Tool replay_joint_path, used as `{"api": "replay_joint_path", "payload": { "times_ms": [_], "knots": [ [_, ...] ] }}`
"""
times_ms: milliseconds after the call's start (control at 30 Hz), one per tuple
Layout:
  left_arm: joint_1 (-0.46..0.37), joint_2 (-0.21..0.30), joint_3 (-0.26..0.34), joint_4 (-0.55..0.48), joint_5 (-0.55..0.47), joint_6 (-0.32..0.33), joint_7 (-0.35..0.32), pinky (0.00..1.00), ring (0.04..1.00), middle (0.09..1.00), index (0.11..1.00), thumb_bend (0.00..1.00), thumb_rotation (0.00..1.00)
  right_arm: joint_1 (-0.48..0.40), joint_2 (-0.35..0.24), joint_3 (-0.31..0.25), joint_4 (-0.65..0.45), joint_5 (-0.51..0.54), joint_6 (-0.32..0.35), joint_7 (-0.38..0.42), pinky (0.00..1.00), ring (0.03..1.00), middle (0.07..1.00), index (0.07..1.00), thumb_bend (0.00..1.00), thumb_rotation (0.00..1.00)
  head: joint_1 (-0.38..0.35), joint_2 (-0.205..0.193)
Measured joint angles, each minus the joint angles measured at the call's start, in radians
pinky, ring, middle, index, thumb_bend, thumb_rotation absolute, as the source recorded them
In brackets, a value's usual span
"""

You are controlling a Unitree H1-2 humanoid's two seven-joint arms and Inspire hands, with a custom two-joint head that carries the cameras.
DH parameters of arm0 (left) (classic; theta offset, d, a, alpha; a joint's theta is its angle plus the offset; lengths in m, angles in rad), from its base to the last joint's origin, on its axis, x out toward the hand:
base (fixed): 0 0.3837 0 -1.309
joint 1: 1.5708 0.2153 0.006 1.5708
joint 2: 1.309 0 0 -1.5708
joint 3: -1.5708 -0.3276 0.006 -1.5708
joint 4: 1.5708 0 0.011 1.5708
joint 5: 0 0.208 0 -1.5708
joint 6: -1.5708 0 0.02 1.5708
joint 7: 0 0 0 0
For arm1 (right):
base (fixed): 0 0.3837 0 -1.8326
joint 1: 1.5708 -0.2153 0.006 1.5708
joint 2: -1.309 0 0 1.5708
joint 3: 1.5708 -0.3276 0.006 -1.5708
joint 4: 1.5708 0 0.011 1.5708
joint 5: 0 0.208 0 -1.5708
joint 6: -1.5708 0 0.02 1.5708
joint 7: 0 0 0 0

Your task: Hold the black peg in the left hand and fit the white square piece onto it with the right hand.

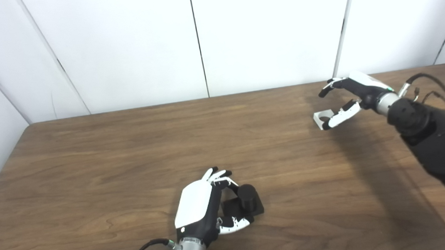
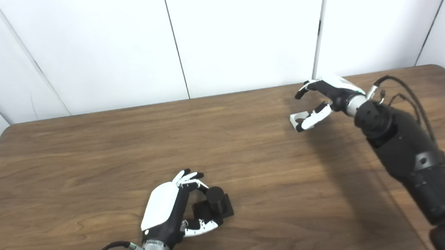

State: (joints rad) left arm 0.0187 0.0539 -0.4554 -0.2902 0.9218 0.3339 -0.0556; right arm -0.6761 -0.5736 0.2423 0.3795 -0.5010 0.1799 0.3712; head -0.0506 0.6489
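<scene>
My left hand (image 1: 202, 209) curls loosely around the round black peg (image 1: 247, 197) on its square base. My right hand (image 2: 323, 99), fingers apart, reaches around the white square piece (image 2: 298, 120) on the wood-grain counter (image 1: 131, 153).

Two head cameras side by side, looking down and forward from moderate distance over the brown wooden table (image 1: 93, 156), facing the white panelled wall (image 2: 240, 35), sharing nearly the whole tabletop, far edge included

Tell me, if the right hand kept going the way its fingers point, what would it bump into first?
Probably the white square piece: it lies on the table right at the open right hand, by the thumb. Whether they touch already is hard to tell.
</scene>
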Motion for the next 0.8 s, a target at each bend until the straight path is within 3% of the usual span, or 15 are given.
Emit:
{"api": "replay_joint_path", "payload": {
  "times_ms": [133,267,800],
  "knots": [
    [0.001,-0.004,0.005,0.002,-0.002,0.000,0.000,0.81,0.948,0.855,0.483,0.52,0.07,-0.024,-0.039,0.012,-0.023,-0.017,0.002,0.038,1.00,0.994,0.936,0.741,0.98,0.27,0.001,0.000],
    [0.001,-0.007,0.006,0.004,-0.001,0.000,0.000,0.82,0.948,0.854,0.483,0.51,0.07,-0.034,-0.049,0.049,-0.028,-0.037,0.009,0.078,0.89,1.000,0.949,0.741,0.98,0.21,0.001,0.000],
    [0.001,-0.011,0.005,0.005,0.005,0.000,0.000,0.79,0.959,0.860,0.484,0.52,0.08,-0.044,-0.025,0.099,0.012,-0.077,0.012,0.101,0.92,1.000,0.950,0.735,0.99,0.20,0.009,-0.002]
  ]
}}
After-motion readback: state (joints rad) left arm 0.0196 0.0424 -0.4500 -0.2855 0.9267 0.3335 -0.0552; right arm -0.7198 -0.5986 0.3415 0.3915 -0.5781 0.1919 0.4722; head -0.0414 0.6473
